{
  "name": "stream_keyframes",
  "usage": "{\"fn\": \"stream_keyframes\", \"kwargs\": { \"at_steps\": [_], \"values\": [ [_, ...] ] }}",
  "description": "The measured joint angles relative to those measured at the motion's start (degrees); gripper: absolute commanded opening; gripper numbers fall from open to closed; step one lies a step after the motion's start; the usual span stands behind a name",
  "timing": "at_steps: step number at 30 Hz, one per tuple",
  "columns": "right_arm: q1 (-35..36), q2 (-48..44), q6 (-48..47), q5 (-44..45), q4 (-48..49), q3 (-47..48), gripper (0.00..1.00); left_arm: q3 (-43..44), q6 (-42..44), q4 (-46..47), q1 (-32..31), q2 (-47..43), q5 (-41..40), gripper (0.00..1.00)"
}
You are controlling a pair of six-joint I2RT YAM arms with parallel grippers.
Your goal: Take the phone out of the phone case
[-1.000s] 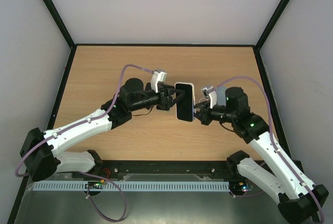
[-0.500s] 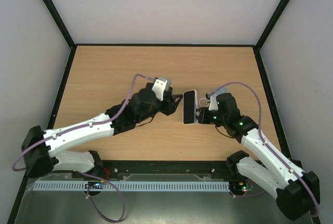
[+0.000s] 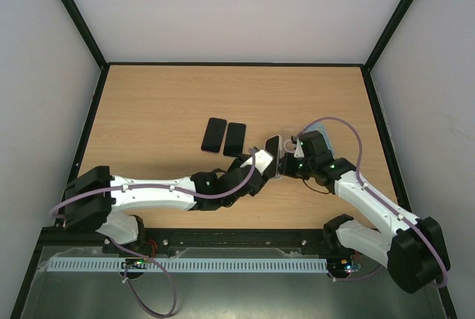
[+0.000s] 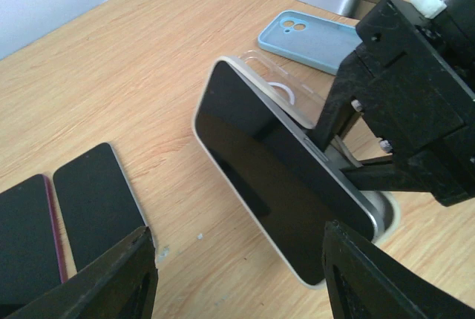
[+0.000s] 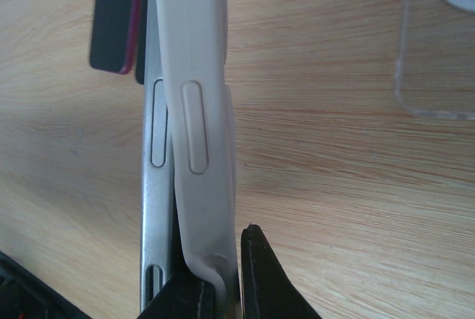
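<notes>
We see the phone (image 4: 274,193), in its white phone case (image 5: 197,111), held up on its long edge near the middle of the wooden surface (image 3: 148,104). We cannot tell whether its lower edge touches the wood. The right pincer (image 3: 286,162) sits at 3 o'clock of the phone and is clamped tight on the phone case at its near end. In the right wrist view the case rim bows away from the phone's silver side there. The left pincer (image 4: 237,234) lies at about 7 o'clock of the phone, its fingers spread wide and touching nothing, and the dark screen faces it. Seen from above, the phone's long axis runs roughly 6 to 12 o'clock, leaning slightly toward 1. Two dark phones (image 3: 234,138) lie flat side by side at 10 o'clock of it. A clear case (image 4: 286,93) and a blue case (image 4: 315,37) lie at about 1 o'clock.
</notes>
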Motion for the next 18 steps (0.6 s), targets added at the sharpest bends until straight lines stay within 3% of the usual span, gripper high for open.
{"fn": "stream_keyframes", "kwargs": {
  "at_steps": [18],
  "values": [
    [-4.0,2.29,2.75,-4.22,3.19,-0.96,0.02,-3.15,3.74,10.27,-0.35,8.37,4.94,0.59]
  ]
}}
